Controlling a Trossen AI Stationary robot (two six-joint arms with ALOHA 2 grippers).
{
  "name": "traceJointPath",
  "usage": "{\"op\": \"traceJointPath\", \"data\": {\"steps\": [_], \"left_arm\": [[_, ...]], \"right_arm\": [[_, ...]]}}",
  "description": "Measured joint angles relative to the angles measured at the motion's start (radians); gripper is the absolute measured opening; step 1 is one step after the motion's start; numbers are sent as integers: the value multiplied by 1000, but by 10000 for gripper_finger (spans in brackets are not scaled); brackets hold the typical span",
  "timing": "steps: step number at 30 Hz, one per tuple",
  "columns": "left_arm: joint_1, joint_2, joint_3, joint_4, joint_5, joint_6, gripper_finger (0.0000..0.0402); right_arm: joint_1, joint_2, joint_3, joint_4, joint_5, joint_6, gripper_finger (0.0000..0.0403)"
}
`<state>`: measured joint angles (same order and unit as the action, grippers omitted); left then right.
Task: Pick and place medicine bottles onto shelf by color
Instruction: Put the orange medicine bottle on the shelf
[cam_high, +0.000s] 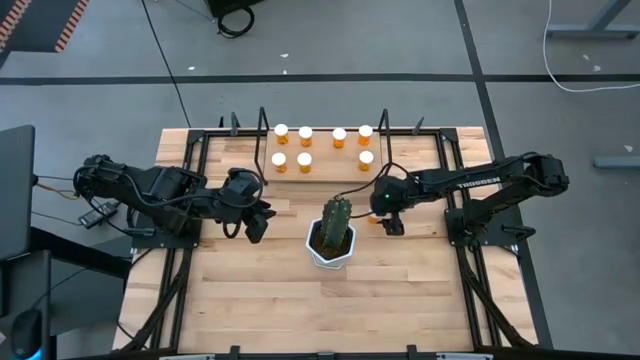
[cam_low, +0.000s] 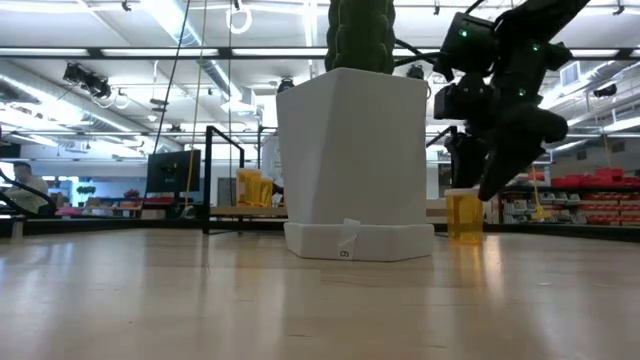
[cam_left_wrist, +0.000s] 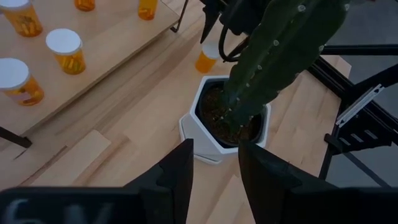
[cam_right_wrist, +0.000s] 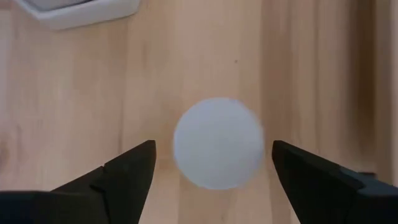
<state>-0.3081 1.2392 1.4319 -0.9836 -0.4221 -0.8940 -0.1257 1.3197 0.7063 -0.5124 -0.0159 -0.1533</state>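
High view: seven medicine bottles (cam_high: 305, 132) are seen standing on the shelf (cam_high: 322, 172) at the far side of the tabletop (cam_high: 260, 300). An eighth bottle (cam_high: 373, 219) shows only as an orange edge on the tabletop, just beside the cactus pot (cam_high: 331, 250) and under the right tool (cam_high: 391, 224). The left tool (cam_high: 256, 226) waits on the other side of the cactus, well apart from any bottle.

Low view: the loose bottle is seen upright on the tabletop with the right tool's fingers reaching down around its upper part. The pot stands close by. It is judged that a sideways swing on lifting could knock the arm or the bottle against the pot.

Left wrist view: the left tool's fingers are seen partly apart with nothing between them, pointed at the cactus (cam_left_wrist: 280, 50). Any advance would be judged to strike the plant.

Right wrist view: the bottle's white cap (cam_right_wrist: 217, 151) is seen between the two open fingers (cam_right_wrist: 124, 171), neither touching it. The cap sits nearer one finger than the other; on closing, the bottle is judged likely to be pushed sideways or tipped. A grip on the cap alone might slip.
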Motion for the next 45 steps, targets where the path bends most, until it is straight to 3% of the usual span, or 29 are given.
{"op": "traceJointPath", "data": {"steps": [14, 29, 45], "left_arm": [[0, 0, 0, 0, 0, -3, 131], [0, 0, 0, 0, 0, -4, 126], [0, 0, 0, 0, 0, -6, 127]], "right_arm": [[0, 0, 0, 45, 23, 15, 328], [0, 0, 0, 40, 19, 15, 266], [0, 0, -25, 40, 3, 51, 262]]}}
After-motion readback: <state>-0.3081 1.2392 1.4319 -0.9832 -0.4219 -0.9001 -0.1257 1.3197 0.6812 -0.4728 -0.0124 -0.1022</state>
